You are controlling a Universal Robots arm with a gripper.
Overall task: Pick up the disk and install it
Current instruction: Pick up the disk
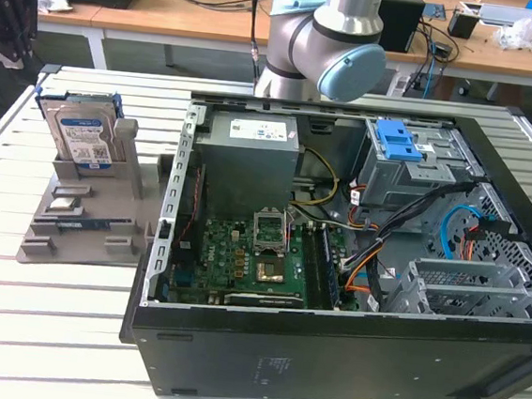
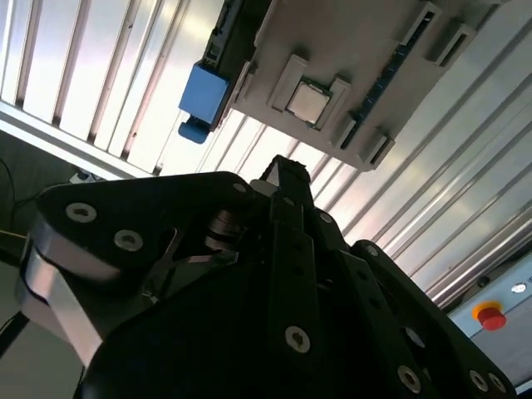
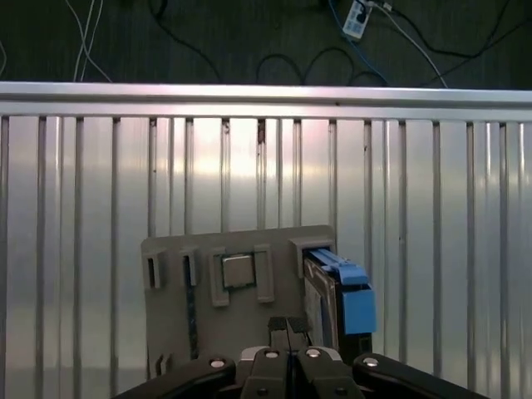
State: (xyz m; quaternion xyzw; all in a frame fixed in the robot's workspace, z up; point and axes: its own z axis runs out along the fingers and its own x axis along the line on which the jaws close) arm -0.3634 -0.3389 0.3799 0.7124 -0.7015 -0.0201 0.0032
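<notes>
- Gripper (image 3: 288,326) first: in both wrist views its two fingertips meet with nothing between them, so I read it as closed and empty.
- It hangs high up and off to the exterior view's left of the grey holder (image 3: 241,332), as far as I can judge, with its tips still well away from the disk's slot.
- I see the disk (image 1: 82,135) standing upright on edge in that holder, on the slatted table (image 1: 46,329) at the exterior view's left of the open computer case (image 1: 326,356). In the first wrist view it shows edge-on, its blue frame (image 3: 349,291) uppermost.
- A small silver chip (image 3: 237,270) lies flat in the holder near the disk; it is not my target.
- My reading of the step: the approach for the pick. The disk is not yet touched, and nothing is installed.
- The pick, as I judge it, calls for the fingers to part, line up across the disk's thin edge and come straight down, keeping off the chip.
- Inside the case, the metal drive cage (image 1: 419,172) with its blue latch (image 1: 399,140) sits well apart from the disk.
</notes>
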